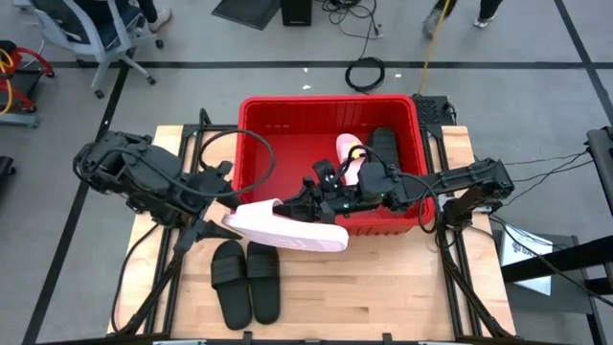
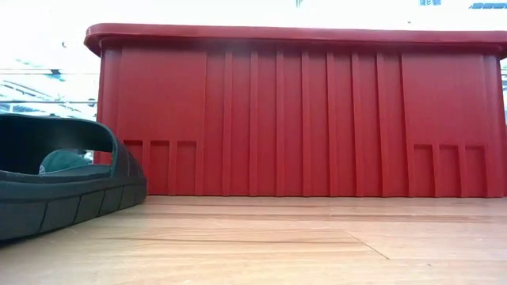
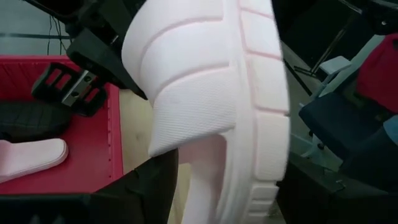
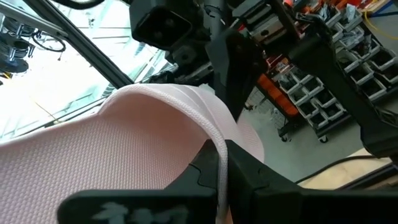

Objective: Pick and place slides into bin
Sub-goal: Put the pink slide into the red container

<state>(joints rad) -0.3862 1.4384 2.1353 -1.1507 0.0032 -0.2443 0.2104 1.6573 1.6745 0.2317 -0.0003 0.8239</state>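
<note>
High view: a pink slide hangs just in front of the bin's front wall, gripped from both ends; the left gripper is at its outer end, jaws spread wide around the sole, and the right gripper reaches across the bin from the right side and is clenched on the strap end; judged step is a two-arm handover or lift into the bin; to do it well one arm should let go before the other swings, the slide should clear the bin's front rim before any drop, and the right arm lying over the bin needs to stay clear of the landing spot; inside the bin lie another pink slide and a black slide side by side near the right wall, the rest of the floor bare red; two black slides sit on the table in front of the bin, well apart from it; so some slides remain outside. Low view: only the bin's ribbed front wall and one black slide on the table beside it; no gripper in sight. Left wrist view: pink sole and strap fill the frame right at the dark fingers, bin floor with a pink toe behind. Right wrist view: pink strap pinched by the dark fingers, the other arm just beyond.
</note>
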